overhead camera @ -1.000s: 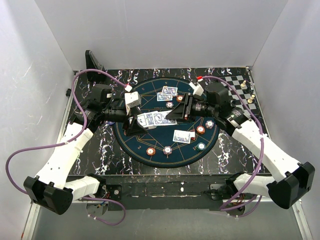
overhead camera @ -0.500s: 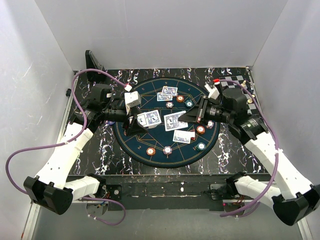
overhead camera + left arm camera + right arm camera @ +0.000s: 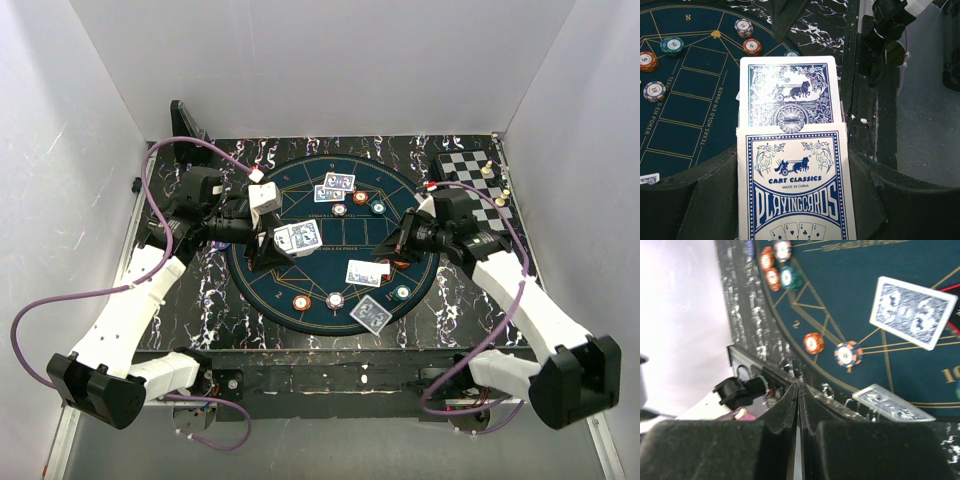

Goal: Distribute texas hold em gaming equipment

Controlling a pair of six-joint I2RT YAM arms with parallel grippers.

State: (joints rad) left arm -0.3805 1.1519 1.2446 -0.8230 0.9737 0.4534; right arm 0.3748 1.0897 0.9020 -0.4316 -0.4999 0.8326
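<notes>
Beyond the left tool (image 3: 792, 167) gripping the pack (image 3: 796, 200), a card (image 3: 787, 90) juts: likely thin, slick; pinch its end; right tool (image 3: 799, 390) closed, empty.

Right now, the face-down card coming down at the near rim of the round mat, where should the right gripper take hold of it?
Take the card by its near corner, which seems to poke past the mat's rim over the table. It is thin and still coming down, tilted; once it lands, the right gripper should probably come low from the near side, one finger beneath.
</notes>
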